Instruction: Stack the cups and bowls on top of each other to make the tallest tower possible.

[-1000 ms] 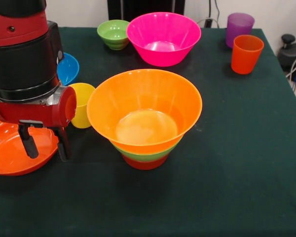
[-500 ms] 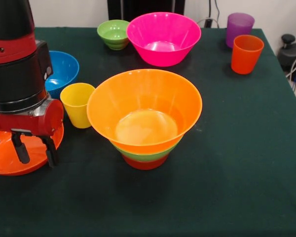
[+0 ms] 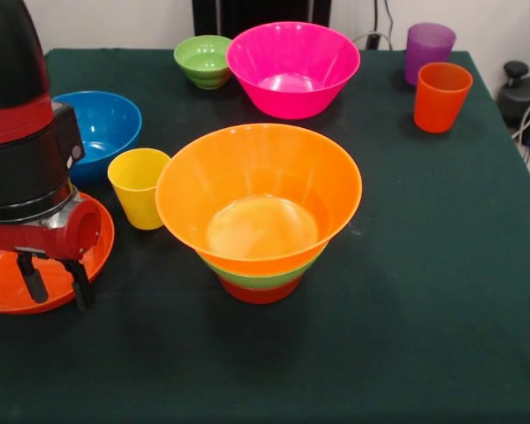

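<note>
Front view: my gripper (image 3: 55,284) has slid sideways, fingers apart and empty, above the shallow orange plastic bowl (image 3: 0,281)
The nested tower (image 3: 259,212) stays central; I judge that bowl the next pick

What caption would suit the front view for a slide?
Sawyer's open claw hangs over the shallow orange bowl, beside a three-bowl tower on the green table.

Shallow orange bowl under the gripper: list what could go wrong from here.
The open gripper hangs over the shallow orange bowl near its rim; a one-sided pinch might tip the bowl. The yellow cup and blue bowl stand close by, so the arm could knock them.
</note>
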